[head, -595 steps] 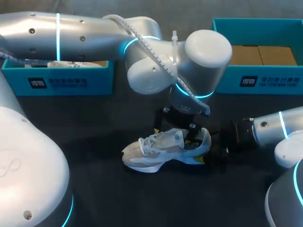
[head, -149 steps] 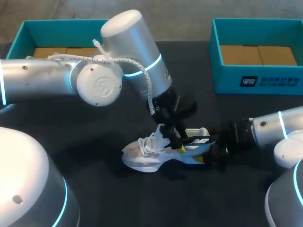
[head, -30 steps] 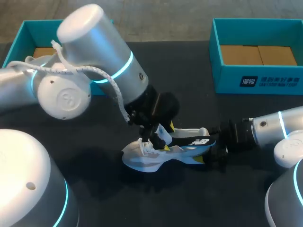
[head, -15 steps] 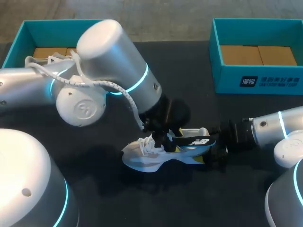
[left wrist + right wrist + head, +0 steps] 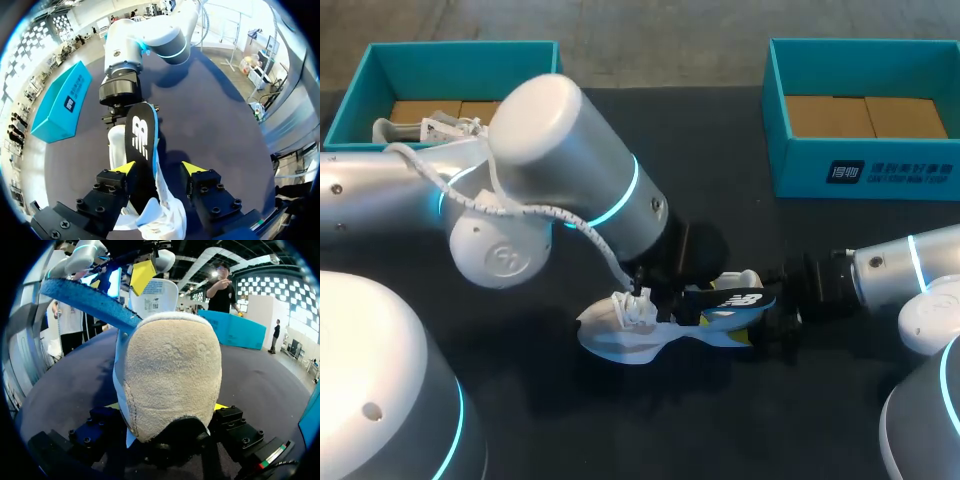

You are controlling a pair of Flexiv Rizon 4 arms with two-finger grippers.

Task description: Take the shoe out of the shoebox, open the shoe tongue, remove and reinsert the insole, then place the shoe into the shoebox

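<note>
The left hand (image 5: 159, 169) hangs open over the sneaker (image 5: 620, 338), the black insole (image 5: 140, 132) leaning on one finger with its near end down in the sneaker's opening; to seat it well, I judge, push it forward low and flat so it does not buckle; the right hand (image 5: 167, 407) clamps the heel, steadying the sneaker on the desk (image 5: 720, 430); the left shoebox (image 5: 460, 46) holds a white sneaker and the right shoebox (image 5: 900, 170) shows only brown cardboard.

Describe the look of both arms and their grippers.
The left arm and right arm are round silver tubes with glowing cyan rings. A white braided cable runs along the left one. The left gripper and right gripper are black bolted blocks with yellow tips.
</note>
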